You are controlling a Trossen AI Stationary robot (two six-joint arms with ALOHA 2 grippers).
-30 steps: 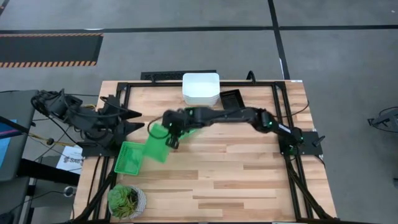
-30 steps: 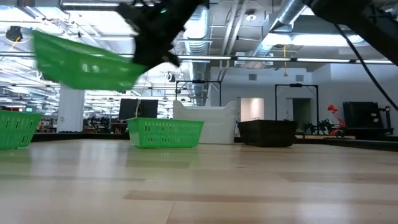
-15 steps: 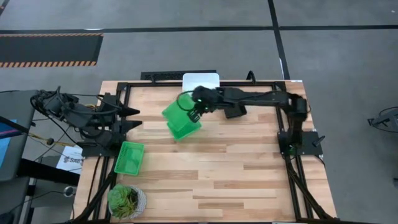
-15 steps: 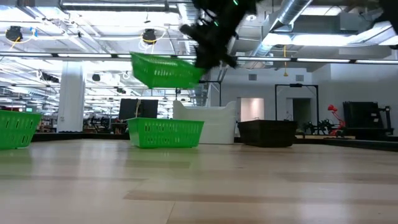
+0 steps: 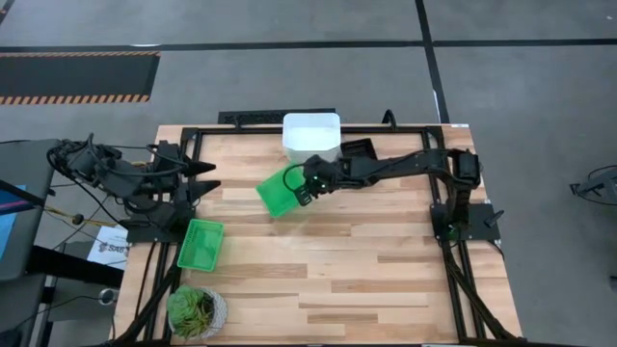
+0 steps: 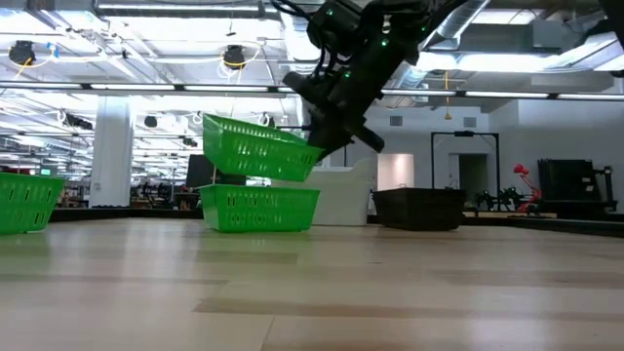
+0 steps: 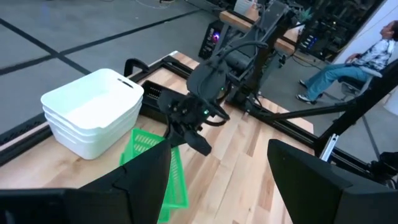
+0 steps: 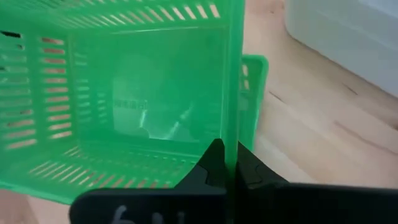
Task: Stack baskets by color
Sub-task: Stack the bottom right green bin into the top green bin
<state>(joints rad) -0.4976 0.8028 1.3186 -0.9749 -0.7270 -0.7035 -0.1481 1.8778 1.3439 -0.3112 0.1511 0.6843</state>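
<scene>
My right gripper (image 5: 301,185) is shut on a bright green basket (image 5: 278,194), which hangs tilted just above a second green basket (image 6: 258,208) that stands on the table left of the white stack (image 5: 310,135). From above, the held basket hides most of that second one. A third green basket (image 5: 201,243) rests on the table near the left edge. A black basket (image 5: 360,149) sits right of the white stack. My left gripper (image 5: 210,181) waits open at the table's left side, holding nothing. My right gripper pinches the held basket's right-hand wall (image 8: 233,124) at its rim, one finger (image 8: 214,163) inside the basket and one outside. It reaches in from the table's right, slanting down. The basket is clear of the table and tilted, with its free left end higher.
A round potted plant (image 5: 196,310) stands at the near left corner. A black frame (image 5: 193,145) rims the table's far and side edges. Bare wood lies across the middle and near right. A seated person (image 7: 373,53) is beyond the table.
My right gripper has carried the green basket from above the near-left basket toward the far right, then down over the green basket beside the white stack. The wrist has rolled. The basket now hangs lower and still slants the same way.
</scene>
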